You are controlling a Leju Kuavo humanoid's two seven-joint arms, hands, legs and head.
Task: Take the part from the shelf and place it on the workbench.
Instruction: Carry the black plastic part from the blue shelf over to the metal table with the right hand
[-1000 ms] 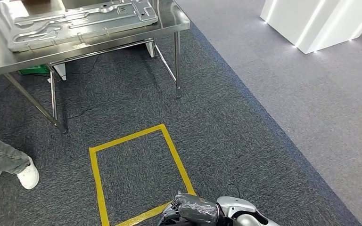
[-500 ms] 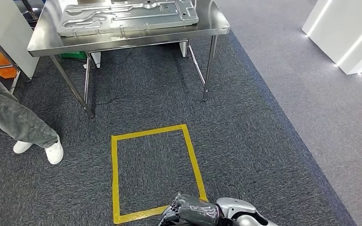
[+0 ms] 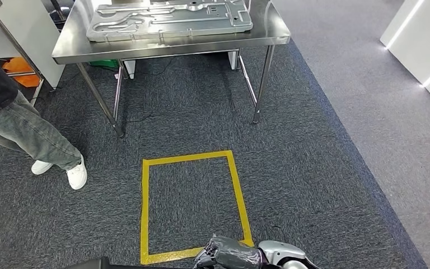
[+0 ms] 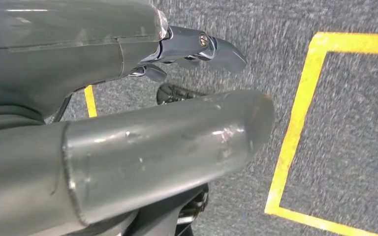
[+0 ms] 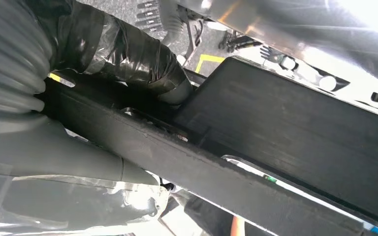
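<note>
Since a second ago the whole scene has slid right and tilted clockwise in the head view as the camera turns: the steel counter point(image 3: 168, 47) now sits squarely ahead, beyond the yellow tape square point(image 3: 195, 207) on the carpet. A person point(image 3: 28, 134) in jeans and white shoes stands to the left. The right hand point(image 5: 123, 59) grips a black part point(image 5: 285, 142), carried low by the robot's body. The left hand point(image 4: 142, 132) holds nothing, fingers apart.

Right hand point(image 5: 103, 54) grips a black part point(image 5: 275, 128); left hand point(image 4: 128, 113) hangs with nothing in it.
</note>
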